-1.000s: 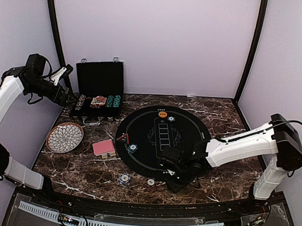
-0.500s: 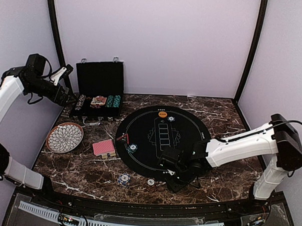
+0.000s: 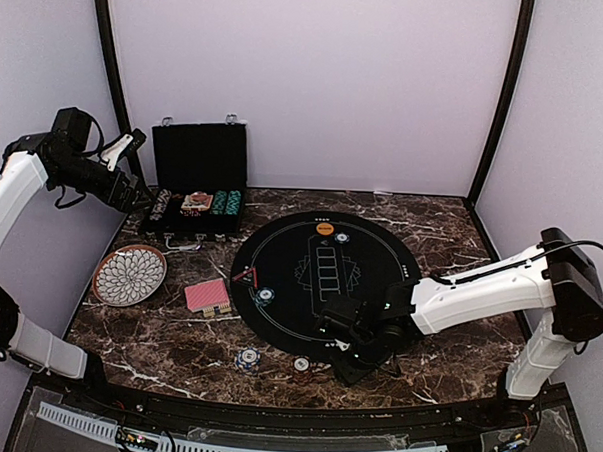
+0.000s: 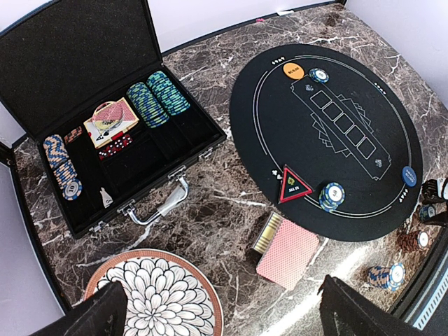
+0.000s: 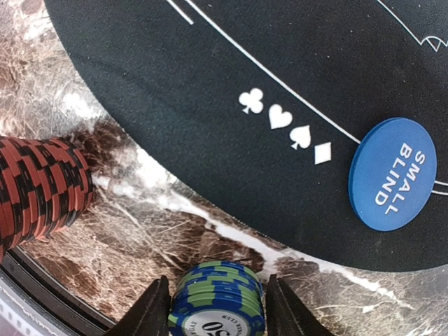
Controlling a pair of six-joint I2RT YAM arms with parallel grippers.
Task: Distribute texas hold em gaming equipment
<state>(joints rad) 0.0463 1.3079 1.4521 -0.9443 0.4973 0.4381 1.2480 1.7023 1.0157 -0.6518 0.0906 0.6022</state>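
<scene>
As the right gripper (image 5: 215, 308) sits low over the marble table (image 5: 161, 231), its two fingers (image 5: 150, 311) hug a blue-and-green chip stack (image 5: 217, 294) on both sides. Pinching or merely flanking? Can't tell! That stack stands on the marble just off the black mat's (image 5: 210, 56) edge, near the blue Small Blind button (image 5: 392, 175) lying on the mat. A red-and-black chip stack (image 5: 38, 185) stands apart on the marble. Over on the far left, the left gripper (image 4: 224, 301) hangs high, jaws spread wide and holding nothing, above the red-backed cards (image 4: 288, 252) and the open black case (image 4: 77, 56).
</scene>
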